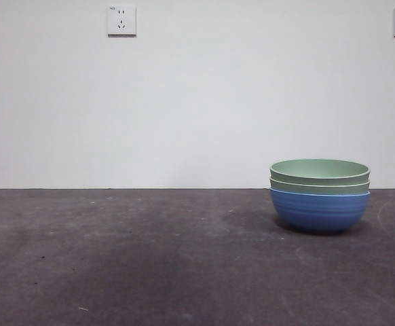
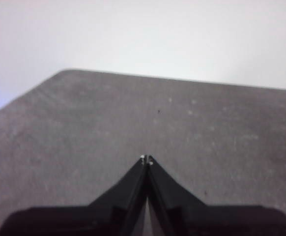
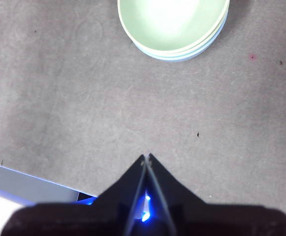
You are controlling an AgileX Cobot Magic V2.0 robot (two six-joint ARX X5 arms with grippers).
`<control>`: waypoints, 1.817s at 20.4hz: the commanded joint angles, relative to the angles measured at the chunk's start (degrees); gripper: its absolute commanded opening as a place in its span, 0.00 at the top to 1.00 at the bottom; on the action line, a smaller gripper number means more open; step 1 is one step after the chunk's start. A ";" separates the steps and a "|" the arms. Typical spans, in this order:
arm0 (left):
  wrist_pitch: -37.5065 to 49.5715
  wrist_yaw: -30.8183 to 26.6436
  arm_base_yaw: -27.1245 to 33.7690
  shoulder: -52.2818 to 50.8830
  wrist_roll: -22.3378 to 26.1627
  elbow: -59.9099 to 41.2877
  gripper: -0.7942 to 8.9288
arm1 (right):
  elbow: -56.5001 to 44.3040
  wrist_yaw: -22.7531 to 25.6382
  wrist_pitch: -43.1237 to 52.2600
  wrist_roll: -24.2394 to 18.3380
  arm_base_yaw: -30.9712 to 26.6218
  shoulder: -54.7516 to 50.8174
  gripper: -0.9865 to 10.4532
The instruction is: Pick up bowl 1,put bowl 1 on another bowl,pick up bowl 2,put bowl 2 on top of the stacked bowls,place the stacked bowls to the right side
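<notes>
Stacked bowls on table, right side.

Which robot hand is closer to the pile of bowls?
The right. The right gripper hangs above the table with the stacked bowls in its view; the left gripper sees only bare table, no bowls.

Stacked bowls upright, right side: two green nested in blue.
</notes>
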 commanded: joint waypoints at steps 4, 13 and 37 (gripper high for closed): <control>-3.54 1.77 0.13 -0.20 -2.36 -1.44 0.92 | -0.17 0.15 0.31 -0.46 -0.02 0.07 0.91; -3.41 1.49 0.13 -0.17 -2.29 -1.44 0.92 | -0.20 0.15 0.33 -0.46 -0.02 0.07 0.91; -3.41 1.49 0.13 -0.17 -2.29 -1.44 0.92 | -45.11 6.32 54.73 4.55 -3.76 -46.23 0.91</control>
